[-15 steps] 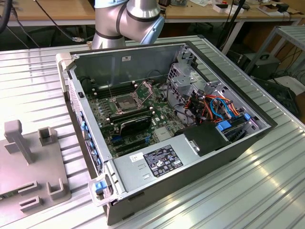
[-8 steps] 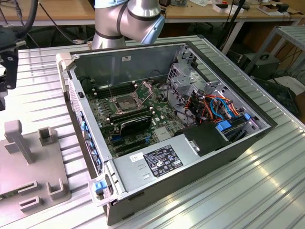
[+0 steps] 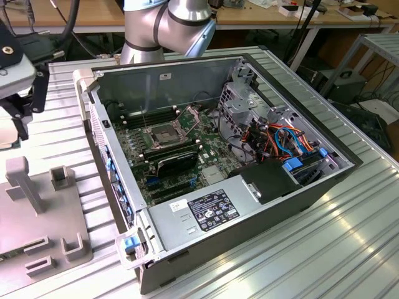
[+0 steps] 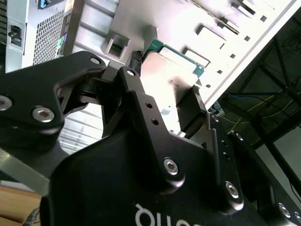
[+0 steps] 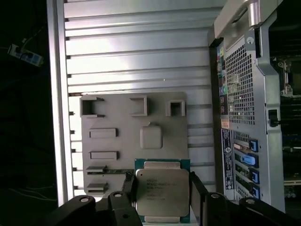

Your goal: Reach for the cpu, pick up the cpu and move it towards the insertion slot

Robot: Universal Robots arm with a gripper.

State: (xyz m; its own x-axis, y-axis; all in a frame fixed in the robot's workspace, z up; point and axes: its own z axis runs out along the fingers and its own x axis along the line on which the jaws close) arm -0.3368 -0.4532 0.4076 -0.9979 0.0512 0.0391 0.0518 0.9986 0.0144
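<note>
Scene: an open desktop computer case (image 3: 262, 187) lies on its side on a ribbed metal desk (image 3: 349, 249), its circuit board facing up. A grey fixture plate (image 3: 37, 218) with small holders sits on the desk at the exterior view's left, just beside the case.

Gripper: the black gripper (image 5: 162, 190) hangs above the fixture plate, outside the case. In the exterior view part of it shows at the far left edge, above the plate.

Fingers: two black fingers (image 5: 128, 193) are closed against opposite edges of the cpu, one on each side. They are open only as wide as the chip itself.

Cpu: the cpu (image 5: 162, 190) is a flat square chip with a pale silver face on a green border. It is held between the fingers and lifted off the plate. In the second wrist view the cpu (image 4: 171, 63) is seen edge-on past the fingertips, with its green corner catching the light.

Raised post: a post with a rounded square top on the fixture plate stands near the chip and holds nothing.

Insertion slot: the insertion slot (image 3: 161, 136) is inside the case, on the circuit board. It is a square socket with a dark centre and a shiny metal frame, its hinged plate raised.

Key relation: the slot lies well apart from the held chip, towards the exterior view's right, beyond the near wall of the case. The chip is square, so it has no long axis. It appears to lie roughly flat in the fingers.

Progress: judging by the hold, the pick-up looks done. The carry to the slot is not yet finished.
</note>
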